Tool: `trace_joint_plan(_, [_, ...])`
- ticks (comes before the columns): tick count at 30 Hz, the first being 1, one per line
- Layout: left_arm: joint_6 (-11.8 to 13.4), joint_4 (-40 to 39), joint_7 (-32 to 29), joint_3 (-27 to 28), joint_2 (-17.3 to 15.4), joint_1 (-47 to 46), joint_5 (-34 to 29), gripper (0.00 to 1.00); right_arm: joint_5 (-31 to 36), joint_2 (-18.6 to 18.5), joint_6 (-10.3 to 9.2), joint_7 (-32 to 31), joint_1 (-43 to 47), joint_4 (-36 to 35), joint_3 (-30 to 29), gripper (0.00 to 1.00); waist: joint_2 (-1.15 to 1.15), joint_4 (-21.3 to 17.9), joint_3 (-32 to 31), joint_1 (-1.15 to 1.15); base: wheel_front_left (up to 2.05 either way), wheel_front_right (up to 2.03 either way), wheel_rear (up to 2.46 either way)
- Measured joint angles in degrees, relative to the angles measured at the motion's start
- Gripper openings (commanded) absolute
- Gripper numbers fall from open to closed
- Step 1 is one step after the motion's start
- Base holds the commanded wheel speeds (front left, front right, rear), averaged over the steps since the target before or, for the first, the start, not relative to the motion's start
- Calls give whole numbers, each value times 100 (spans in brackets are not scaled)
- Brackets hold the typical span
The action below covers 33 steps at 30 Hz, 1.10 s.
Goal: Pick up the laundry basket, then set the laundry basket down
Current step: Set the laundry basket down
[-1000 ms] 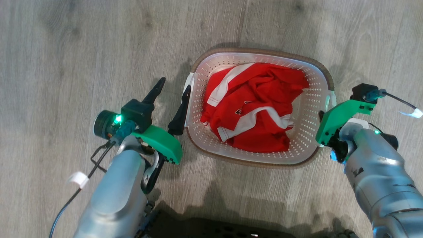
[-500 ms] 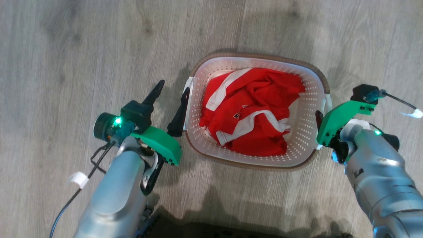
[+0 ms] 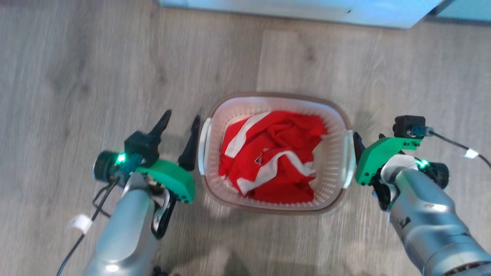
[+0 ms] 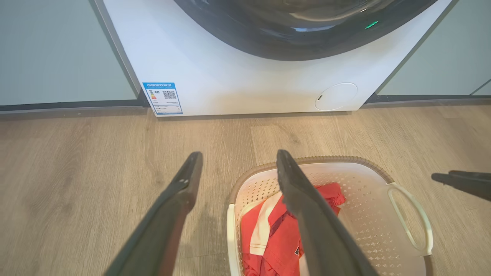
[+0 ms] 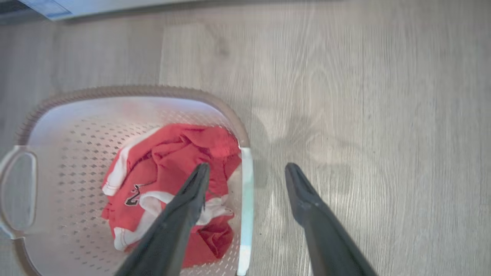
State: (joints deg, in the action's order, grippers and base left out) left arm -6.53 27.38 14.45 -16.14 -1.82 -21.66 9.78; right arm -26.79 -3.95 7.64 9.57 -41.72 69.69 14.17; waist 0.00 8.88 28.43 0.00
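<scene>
The laundry basket (image 3: 276, 96), cream-white and perforated with a brown rim, stands on the wood floor with a red and white garment (image 3: 272, 161) inside. My left gripper (image 3: 182, 115) is open beside its left handle (image 3: 202, 145). In the left wrist view the left gripper (image 4: 238, 155) has the basket's rim (image 4: 326, 159) and near handle (image 4: 230, 230) in the gap between its fingers. My right gripper (image 3: 366, 136) sits at the right handle (image 3: 347, 157), partly hidden by its green mount. Seen from the right wrist, the right gripper (image 5: 247, 167) is open astride that handle (image 5: 245, 211).
A white washing machine (image 4: 245, 76) with a dark round door stands on the floor just beyond the basket; its base edge (image 3: 307, 9) shows at the top of the head view. Grey-brown wood floor (image 3: 76, 76) lies all around.
The head camera has shifted, so the basket and both arms sit lower and look smaller, and the washing machine's base has come into view. Both grippers remain open beside the handles.
</scene>
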Motion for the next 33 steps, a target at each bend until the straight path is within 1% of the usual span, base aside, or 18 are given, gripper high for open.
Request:
trace_joint_plan(3, [-1,-58,0,219,-2,229,-25,100,-232,4,0,322,119,-288,291,100,0,-135,-295,0,0,0,0])
trace_joint_plan(7, [-2,-333,0,541,-4,450,12,100,-399,8,0,459,141,-751,345,100,0,-338,-665,0,0,0,0])
trace_joint_plan(11, [-9,-860,0,794,-7,533,142,100,-127,10,0,466,308,-2004,-208,100,0,-542,-971,0,0,0,0])
trace_joint_plan(14, [-46,-1365,1,982,-7,557,154,100,42,12,0,469,736,-3072,-472,100,0,-663,-1182,0,0,0,0])
trace_joint_plan(18, [-54,-2015,26,1170,-9,800,235,100,166,13,-1,475,1465,-4356,-669,100,0,-815,-1411,0,0,0,0])
trace_joint_plan(23, [-56,-2576,26,1308,-10,1120,235,100,372,25,-1,482,2047,-5562,-834,100,0,-961,-1615,0,0,0,0])
trace_joint_plan(28, [-57,-2907,27,1315,-11,1435,235,100,558,34,-1,512,2593,-6406,-883,100,0,-1035,-1780,0,0,0,0])
trace_joint_plan(33, [-57,-2999,27,1326,-15,1889,235,100,671,56,-1,514,3193,-6791,-882,100,0,-1062,-1895,0,0,0,0])
